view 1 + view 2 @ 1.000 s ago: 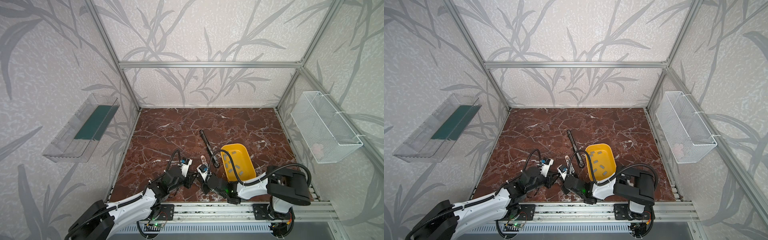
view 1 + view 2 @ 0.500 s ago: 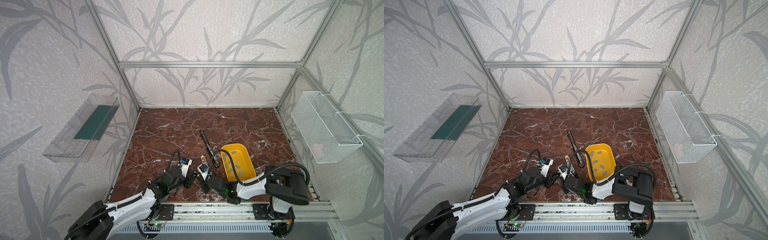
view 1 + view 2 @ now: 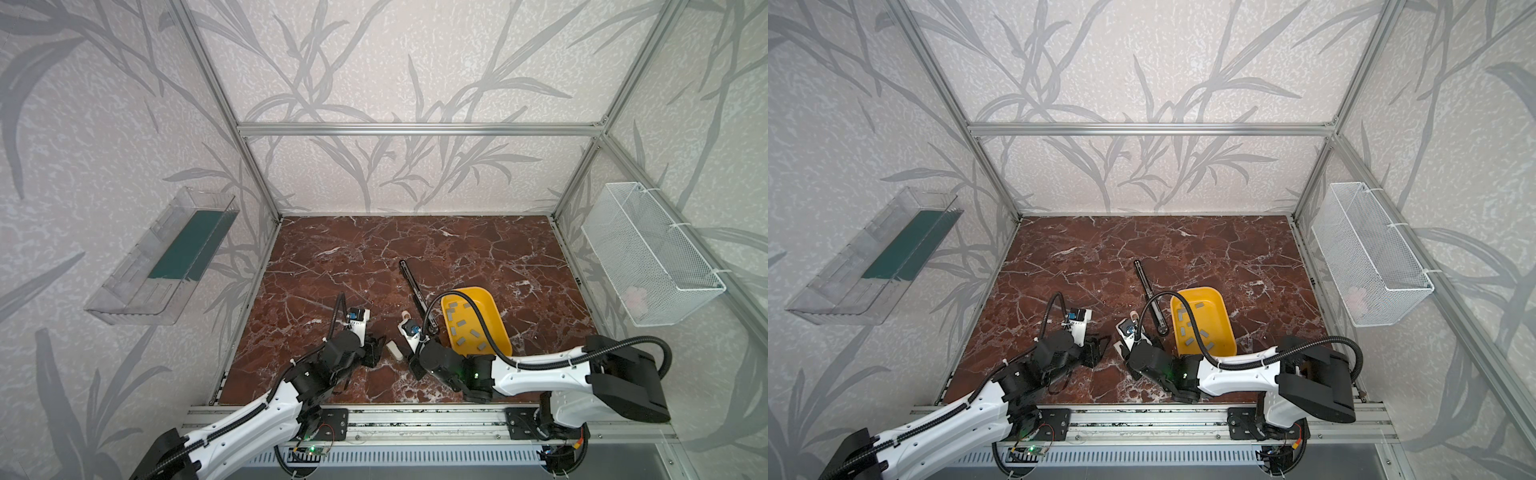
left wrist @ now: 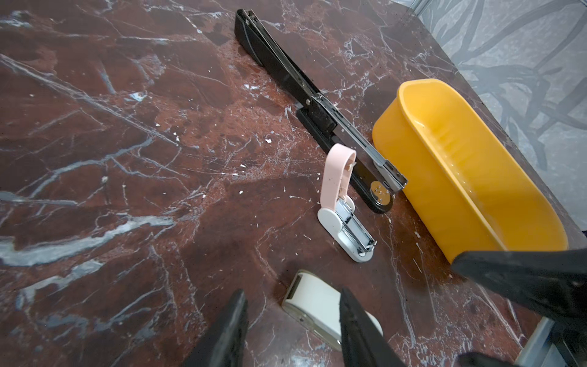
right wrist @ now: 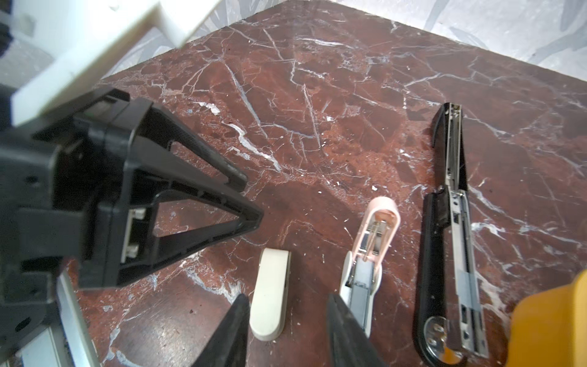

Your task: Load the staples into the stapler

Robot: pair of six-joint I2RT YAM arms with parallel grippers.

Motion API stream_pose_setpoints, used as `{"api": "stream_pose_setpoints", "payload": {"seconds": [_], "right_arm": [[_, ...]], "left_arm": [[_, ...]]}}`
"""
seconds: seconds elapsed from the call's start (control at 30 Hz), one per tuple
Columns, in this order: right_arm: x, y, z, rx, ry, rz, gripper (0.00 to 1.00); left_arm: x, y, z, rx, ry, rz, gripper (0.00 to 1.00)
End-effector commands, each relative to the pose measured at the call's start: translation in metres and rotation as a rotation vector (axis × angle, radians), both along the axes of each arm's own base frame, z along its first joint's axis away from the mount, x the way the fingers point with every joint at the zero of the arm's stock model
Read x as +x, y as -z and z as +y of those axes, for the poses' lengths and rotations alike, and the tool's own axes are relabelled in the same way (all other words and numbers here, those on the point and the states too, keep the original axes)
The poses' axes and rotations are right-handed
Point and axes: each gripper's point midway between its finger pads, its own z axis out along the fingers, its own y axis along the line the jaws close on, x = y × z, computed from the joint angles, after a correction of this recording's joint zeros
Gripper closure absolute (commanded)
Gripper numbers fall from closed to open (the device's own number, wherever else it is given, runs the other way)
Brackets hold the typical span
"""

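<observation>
Pale walls [image 3: 415, 83] all round, papered with grey leafy stems and braced by a frame [image 3: 415, 129] of bare aluminium bars. The table [image 3: 332, 257] is glossy red-brown marble, veined white and flecked with pale specks. On the right wall hangs a white wire-mesh basket [image 3: 648, 257]. On the left wall is a clear plastic shelf [image 3: 166, 257] with a dark green floor.

Toward the table's front edge, right of the middle, sits a smooth yellow plastic tub [image 3: 467, 290], oblong with rounded corners. Both arms reach in low over the front edge. The left gripper [image 4: 292, 292] has its black wedge-shaped fingers spread apart. The right gripper [image 5: 287, 297] stands parted too, gripping nothing.

The black stapler [image 4: 317, 105], long and slim, lies folded out flat with its steel channel bare. It runs from mid-table toward the front edge, its head just beside the tub. On its side away from the tub lies the pink stapler [image 4: 336, 178], short, on a white base, lid swung right back and chrome rail showing.

The cream stapler [image 5: 270, 292], stubby and round-ended, lies closed on the marble between the two grippers. I cannot tell whether a finger touches it. And the staples [image 3: 460, 322]: small flat grey metal strips, scattered loose on the tub's floor at all angles.
</observation>
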Motion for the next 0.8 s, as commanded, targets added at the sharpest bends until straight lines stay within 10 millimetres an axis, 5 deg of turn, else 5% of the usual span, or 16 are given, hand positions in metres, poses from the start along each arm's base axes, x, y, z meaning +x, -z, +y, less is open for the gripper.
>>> {"api": "stream_pose_setpoints", "payload": {"seconds": [0.0, 0.27, 0.4, 0.77], "right_arm": [[0.002, 0.020, -0.023, -0.076, 0.054, 0.026, 0.58], [0.002, 0.068, -0.042, -0.137, 0.111, 0.108, 0.56], [0.005, 0.080, -0.047, -0.145, 0.126, 0.115, 0.47], [0.018, 0.108, -0.048, -0.173, 0.145, 0.153, 0.47]], "left_arm": [[0.006, -0.015, 0.006, -0.010, -0.062, -0.014, 0.48], [0.019, -0.039, -0.003, 0.013, -0.065, -0.019, 0.42], [0.025, -0.043, -0.008, 0.013, -0.075, 0.000, 0.41], [0.032, -0.045, -0.007, -0.042, -0.110, 0.048, 0.32]]}}
